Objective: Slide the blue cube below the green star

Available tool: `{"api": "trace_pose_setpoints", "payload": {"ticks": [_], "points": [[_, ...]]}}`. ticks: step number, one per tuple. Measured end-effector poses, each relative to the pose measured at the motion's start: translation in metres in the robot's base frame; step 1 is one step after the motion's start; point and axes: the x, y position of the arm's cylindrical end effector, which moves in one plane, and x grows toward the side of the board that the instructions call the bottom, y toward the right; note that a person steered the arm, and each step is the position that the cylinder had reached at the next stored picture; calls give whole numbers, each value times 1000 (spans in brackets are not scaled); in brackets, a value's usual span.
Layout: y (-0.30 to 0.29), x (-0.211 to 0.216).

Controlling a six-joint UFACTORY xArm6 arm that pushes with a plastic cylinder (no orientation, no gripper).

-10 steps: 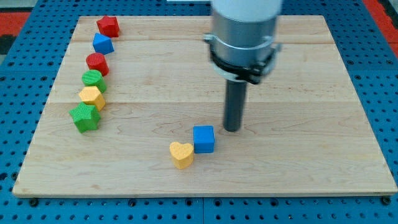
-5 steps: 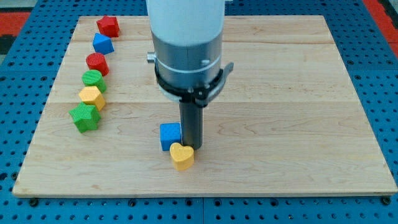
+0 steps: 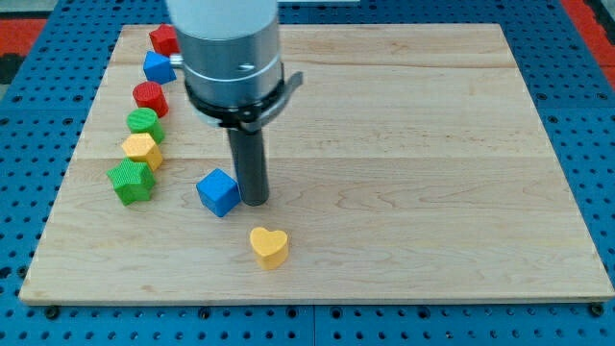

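You've got my tip (image 3: pixel 254 201) on a dark rod under a silver-grey collar, with the blue cube (image 3: pixel 218 191) right up against its view-left side and the yellow heart (image 3: pixel 269 246) just below it toward the view's bottom. Further off to the tip's view-left runs a column: green star (image 3: pixel 131 181), yellow block (image 3: pixel 142 150), green cylinder (image 3: pixel 143 121), red cylinder (image 3: pixel 150 97), another blue block (image 3: pixel 159 67) and a red block (image 3: pixel 163 40). All of it's on a pale wood-grain board (image 3: pixel 432 144) over a blue pegboard (image 3: pixel 586 125) dotted with holes.

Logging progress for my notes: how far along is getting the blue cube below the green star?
Partway. The blue cube sits right of the green star, roughly level with it, clear of the yellow heart. My tip is against the cube's right side. Left: push it leftward and down until it sits below the star.
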Motion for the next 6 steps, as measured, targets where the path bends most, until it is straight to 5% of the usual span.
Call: {"api": "trace_pose_setpoints", "payload": {"ticks": [4, 6], "points": [[-38, -30], [-63, -1]]}}
